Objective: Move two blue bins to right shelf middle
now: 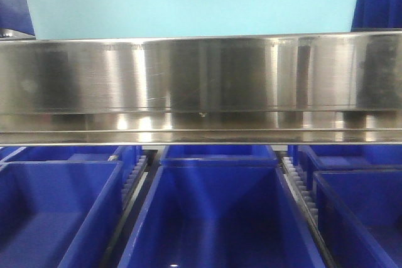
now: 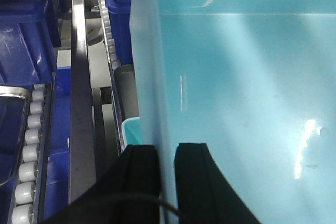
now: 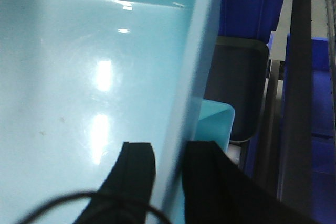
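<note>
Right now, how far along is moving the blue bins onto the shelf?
Done: the pale blue bin is up at the steel shelf rail. In hand: left gripper and right gripper each clamp one of its walls; a second pale blue rim shows beside it. Left: setting down and letting go; whether it rests there is hidden.

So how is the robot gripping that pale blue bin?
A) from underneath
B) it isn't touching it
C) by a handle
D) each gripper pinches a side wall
D: in the wrist views the left gripper and the right gripper each straddle a wall of the pale blue bin, closed on it.
</note>
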### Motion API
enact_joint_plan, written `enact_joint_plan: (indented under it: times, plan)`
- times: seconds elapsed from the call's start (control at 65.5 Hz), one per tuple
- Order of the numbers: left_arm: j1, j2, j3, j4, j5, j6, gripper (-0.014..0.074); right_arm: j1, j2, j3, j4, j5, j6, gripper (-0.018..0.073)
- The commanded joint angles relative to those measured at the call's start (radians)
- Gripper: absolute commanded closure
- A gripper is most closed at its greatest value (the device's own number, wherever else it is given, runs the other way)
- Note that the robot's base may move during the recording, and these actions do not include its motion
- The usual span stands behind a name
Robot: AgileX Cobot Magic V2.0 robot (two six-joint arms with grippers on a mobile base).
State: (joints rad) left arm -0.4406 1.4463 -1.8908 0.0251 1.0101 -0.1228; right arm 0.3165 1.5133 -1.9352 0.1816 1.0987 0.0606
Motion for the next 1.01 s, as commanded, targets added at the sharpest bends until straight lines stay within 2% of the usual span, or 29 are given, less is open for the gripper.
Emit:
enact_joint_plan:
  times: [0.0, 0.168, 0.534, 0.702, 0.87, 0.916, 0.977, 0.992]
  plan:
    - [-0.007, 0.003, -0.017, -0.025, -0.001, 0.007, 0.0707, -0.007, 0.000, -0.007, -0.039, -0.037, -0.002, 0.0711]
    - [-0.007, 0.070, -0.017, -0.025, 0.077, 0.007, 0.0707, -0.007, 0.043, -0.007, -0.060, -0.019, -0.002, 0.0711]
    - [-0.007, 0.165, -0.017, -0.011, 0.149, 0.007, 0.0707, -0.007, 0.142, -0.007, -0.072, 0.006, -0.002, 0.0711]
    - [-0.007, 0.178, -0.017, 0.040, 0.172, 0.009, 0.0707, -0.007, 0.156, -0.007, -0.072, 0.018, -0.002, 0.0711]
    - [-0.007, 0.178, -0.017, 0.045, 0.179, 0.009, 0.0707, -0.007, 0.158, -0.007, -0.074, 0.034, -0.002, 0.0710]
    - [-0.007, 0.178, -0.017, 0.045, 0.179, 0.009, 0.0701, -0.007, 0.158, -0.007, -0.074, 0.038, -0.002, 0.0686]
    - [-0.007, 0.178, -0.017, 0.045, 0.179, 0.009, 0.0662, -0.007, 0.158, -0.007, -0.074, 0.047, -0.002, 0.0603]
    - [-0.007, 0.178, -0.017, 0.045, 0.181, 0.009, 0.0647, -0.007, 0.158, -0.007, -0.074, 0.049, -0.002, 0.0559]
